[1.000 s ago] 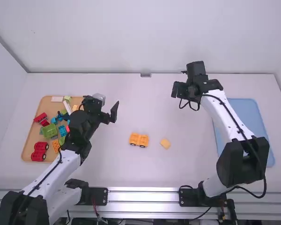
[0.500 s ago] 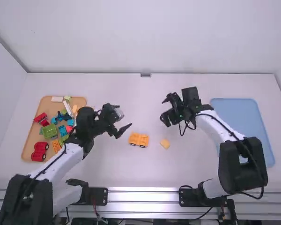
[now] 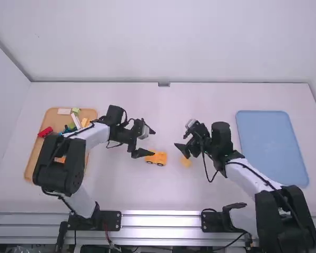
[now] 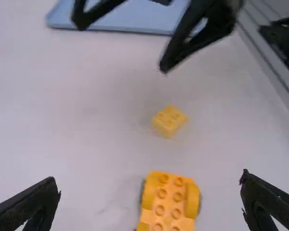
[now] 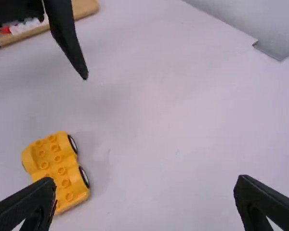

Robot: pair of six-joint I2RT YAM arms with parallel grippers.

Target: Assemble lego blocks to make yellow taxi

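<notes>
Well, from where I'm standing, the white table (image 3: 137, 195) carries a blue tray (image 3: 271, 150) on the right and a tan tray (image 3: 29, 168) of mixed blocks (image 3: 46, 132) on the left. Between them the left pincer (image 4: 150, 179) stands wide with nothing in it, and so does the right pincer (image 5: 145, 184). The orange-yellow wheeled base (image 4: 168, 204) sits wheels down near both, and the small yellow block (image 4: 169, 121) lies studs up close by, not touching it.

I'd guess the next job is mating those two. I'd have the right pincer take the block squarely across two opposite sides, leaving its underside free, while the left one steadies the base. Then line up the studs and press straight down; a skewed push could roll the base or seat the block crooked. As for labels, I can't read any lettering on either piece.
</notes>
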